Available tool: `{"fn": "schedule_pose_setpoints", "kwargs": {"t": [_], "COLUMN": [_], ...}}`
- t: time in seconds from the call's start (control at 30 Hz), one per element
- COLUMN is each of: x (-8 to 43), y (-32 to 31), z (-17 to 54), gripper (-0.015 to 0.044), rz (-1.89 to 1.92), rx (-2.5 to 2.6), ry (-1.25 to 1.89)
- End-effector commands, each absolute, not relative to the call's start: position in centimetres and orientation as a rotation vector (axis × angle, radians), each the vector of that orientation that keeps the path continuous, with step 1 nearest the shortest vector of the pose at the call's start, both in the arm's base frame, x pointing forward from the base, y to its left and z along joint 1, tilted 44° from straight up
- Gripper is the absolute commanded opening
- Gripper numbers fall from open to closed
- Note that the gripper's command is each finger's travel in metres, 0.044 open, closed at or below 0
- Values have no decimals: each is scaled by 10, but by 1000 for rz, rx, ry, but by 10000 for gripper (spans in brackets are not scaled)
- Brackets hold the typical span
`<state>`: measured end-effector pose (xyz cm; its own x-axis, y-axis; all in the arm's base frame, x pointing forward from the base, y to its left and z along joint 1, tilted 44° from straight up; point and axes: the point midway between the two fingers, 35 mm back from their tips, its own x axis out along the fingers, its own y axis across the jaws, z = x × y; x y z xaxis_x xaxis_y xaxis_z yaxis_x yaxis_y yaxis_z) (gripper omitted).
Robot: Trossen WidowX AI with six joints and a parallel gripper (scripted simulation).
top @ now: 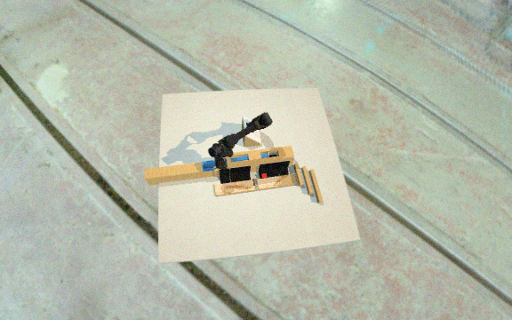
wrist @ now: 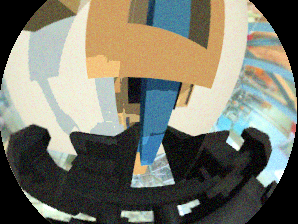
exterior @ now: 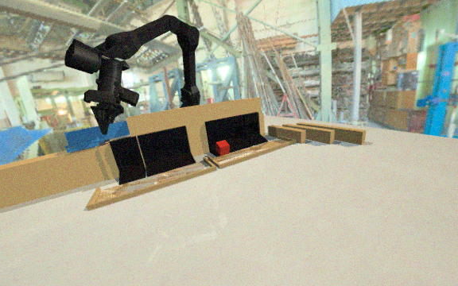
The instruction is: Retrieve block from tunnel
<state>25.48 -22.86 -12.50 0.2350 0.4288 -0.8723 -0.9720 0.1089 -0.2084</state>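
Observation:
The wooden tunnel (top: 288, 152) (exterior: 197, 115) (wrist: 155, 55) has a slotted roof and black-lined openings in its front. A small red block (top: 263, 175) (exterior: 223, 147) sits low in the right-hand opening. A blue bar (top: 208, 165) (exterior: 82, 139) (wrist: 162, 105) stands out of the tunnel's left end, above the long lower wooden section. More blue shows through the roof slots. My gripper (top: 221, 164) (exterior: 105, 130) (wrist: 149, 124) points down beside the tunnel's left end and is shut on the blue bar. Its fingertips are partly hidden in the top and exterior views.
The low wooden section (top: 172, 173) (exterior: 34, 183) runs left past the table edge. Low wood-edged clear panels (top: 234, 188) (exterior: 153, 191) lie along the tunnel's front. Three wooden rods (top: 316, 187) (exterior: 342, 134) lie at the right. A wedge-like piece (top: 251, 141) stands behind the tunnel.

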Motion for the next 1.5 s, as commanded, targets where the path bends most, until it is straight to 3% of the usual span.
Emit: {"fn": "schedule_pose_setpoints", "kwargs": {"t": [0.0,0.1,0.13,0.67,1.47], "x": [256,256,255,253,256], "y": [-202,-202,-225,-253,-263], "z": [-113,-113,-121,-96,-138], "gripper": [0,0,26,440,440], "rz": [1204,1204,1182,1202,1202], "rx": [-863,-863,-924,-870,-868], "ry": [682,682,734,689,686]}}
